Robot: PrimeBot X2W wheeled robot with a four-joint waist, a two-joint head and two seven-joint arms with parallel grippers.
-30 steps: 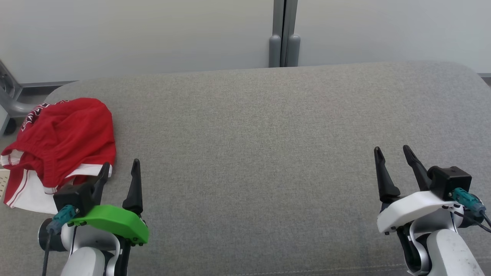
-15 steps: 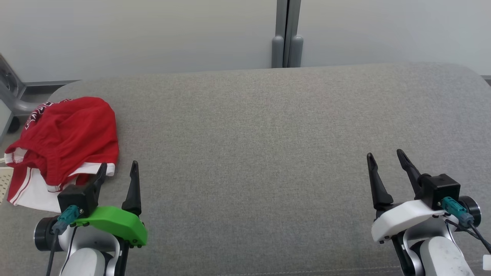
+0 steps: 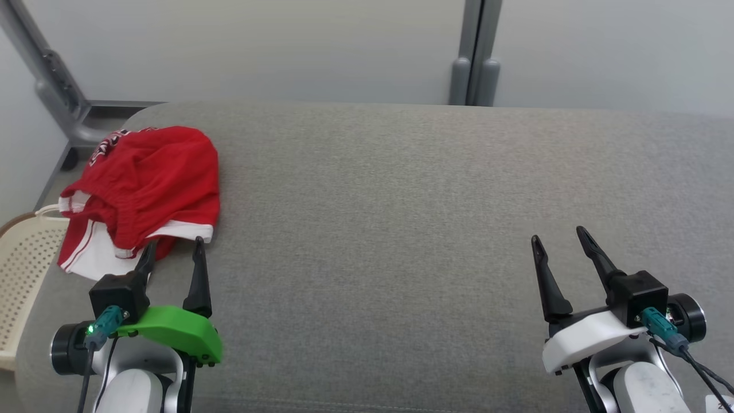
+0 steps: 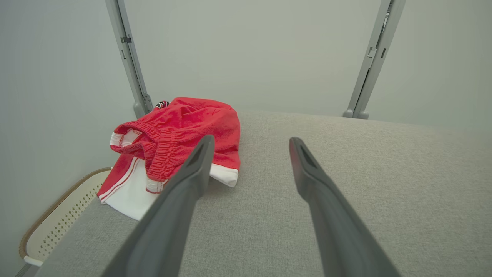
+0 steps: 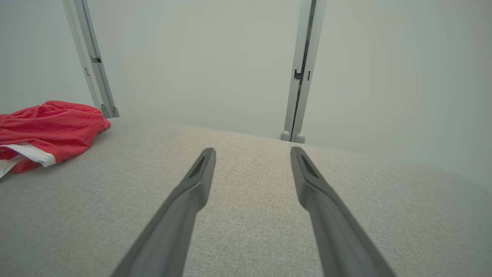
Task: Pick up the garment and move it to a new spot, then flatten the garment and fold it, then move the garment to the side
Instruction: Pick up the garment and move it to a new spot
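Head view: garment point(image 3: 143, 183), red shorts with white trim, lies crumpled at the far-left end of the grey padded surface point(image 3: 401, 189), near its rounded corner. Not flattened, not folded. The elastic waistband faces near-left, and a white hem band runs along the near edge. The white side panel reaches the surface's left edge, next to a cream perforated basket point(image 3: 23, 258) beside the surface.

Status of left gripper point(image 3: 175, 242): green housing, 2 fingers spread well apart, nothing between them. It sits just in front of the garment's near edge. The outer fingertip overlaps the hem in this view, and the inner fingertip lines up with the white hem corner. Contact with the cloth: cannot tell. Left wrist view agrees: jaws wide, mostly bare grey fabric in the gap. The garment is mostly left of the gap, its right end showing behind it, with 1 finger crossing in front of its hem.

Status of right gripper point(image 3: 557, 234): white housing, near-right part of the surface, well apart from the garment. Its 2 fingers are parted and hold nothing. Right wrist view: bare surface between the fingers, garment at the far left of the frame.

Background: pale wall panels point(image 3: 287, 46), a grey vertical post point(image 3: 473, 57) behind the surface's far edge, and a slanted grey post point(image 3: 51, 74) at upper left.
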